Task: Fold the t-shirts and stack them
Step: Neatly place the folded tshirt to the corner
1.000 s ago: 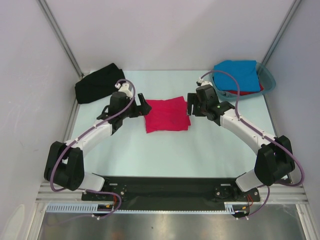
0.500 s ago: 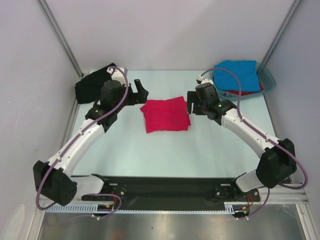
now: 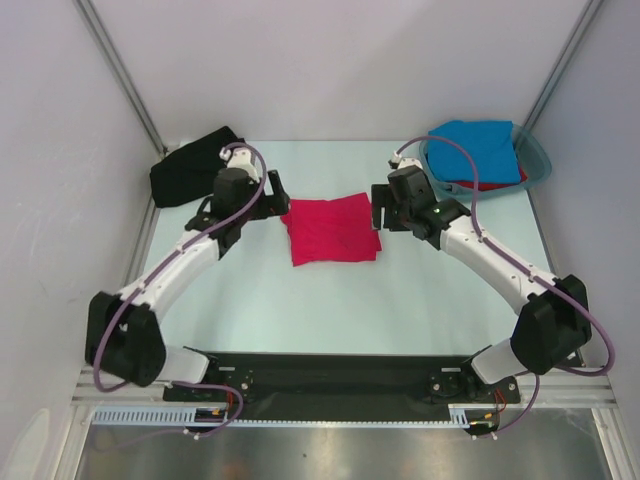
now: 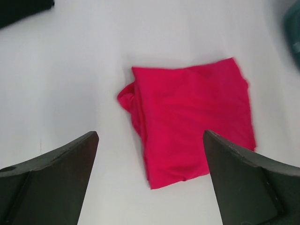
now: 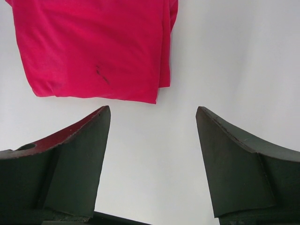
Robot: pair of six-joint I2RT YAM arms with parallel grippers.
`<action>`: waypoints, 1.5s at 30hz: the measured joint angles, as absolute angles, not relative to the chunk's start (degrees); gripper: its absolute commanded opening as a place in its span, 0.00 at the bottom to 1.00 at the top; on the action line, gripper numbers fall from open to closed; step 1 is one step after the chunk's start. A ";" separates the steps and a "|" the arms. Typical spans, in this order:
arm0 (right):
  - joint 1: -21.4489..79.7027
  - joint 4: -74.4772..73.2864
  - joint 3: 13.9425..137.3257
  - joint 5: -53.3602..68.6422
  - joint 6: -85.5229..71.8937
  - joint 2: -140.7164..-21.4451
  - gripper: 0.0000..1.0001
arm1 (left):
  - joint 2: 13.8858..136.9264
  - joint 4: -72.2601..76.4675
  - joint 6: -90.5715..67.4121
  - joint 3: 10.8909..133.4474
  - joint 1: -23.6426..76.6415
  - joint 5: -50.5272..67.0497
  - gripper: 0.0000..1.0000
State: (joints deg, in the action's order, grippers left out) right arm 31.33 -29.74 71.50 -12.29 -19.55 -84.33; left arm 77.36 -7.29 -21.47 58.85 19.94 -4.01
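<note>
Crimson-pink shirt [image 3: 333, 229] lies folded into a rough square at mid-worktop [image 3: 330, 300], flat, held by nothing. Its left edge shows a small bunched lump in the left wrist view; the other edges look fairly even.

Left tool [image 3: 278, 195] sits just beside the shirt's left edge, jaws spread wide, empty. Right tool [image 3: 377, 208] sits just beside the right edge, jaws spread, empty. Neither touches cloth as far as the wrist views show.

Black shirt [image 3: 190, 165] lies folded flat at the far left corner. Blue shirt [image 3: 475, 145] rests over a red shirt [image 3: 495, 183] in the teal tub [image 3: 540, 160] at far right.

Judgement: folding of the pink one looks done or nearly so; the step in hand is either tidying that bunched edge or taking hold to carry it to a stack. Which spot serves as the stack, I cannot tell. The black shirt seems the likely base.

Next move calls for both tools to drop low, slide under or pinch all layers at opposite edges together, and lift level so the fold does not fall open.
</note>
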 measured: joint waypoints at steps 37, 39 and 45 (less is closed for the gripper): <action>26.72 -29.74 71.48 -11.31 -16.97 -88.40 0.79 | 114.52 10.41 -30.09 66.15 16.12 26.02 1.00; 26.63 -29.76 71.48 -11.35 -16.97 -88.40 0.79 | 115.50 12.88 -31.20 66.08 16.25 27.99 1.00; 26.50 -29.76 71.48 -11.38 -16.99 -88.40 0.79 | 117.32 18.39 -33.39 65.60 18.26 31.20 0.99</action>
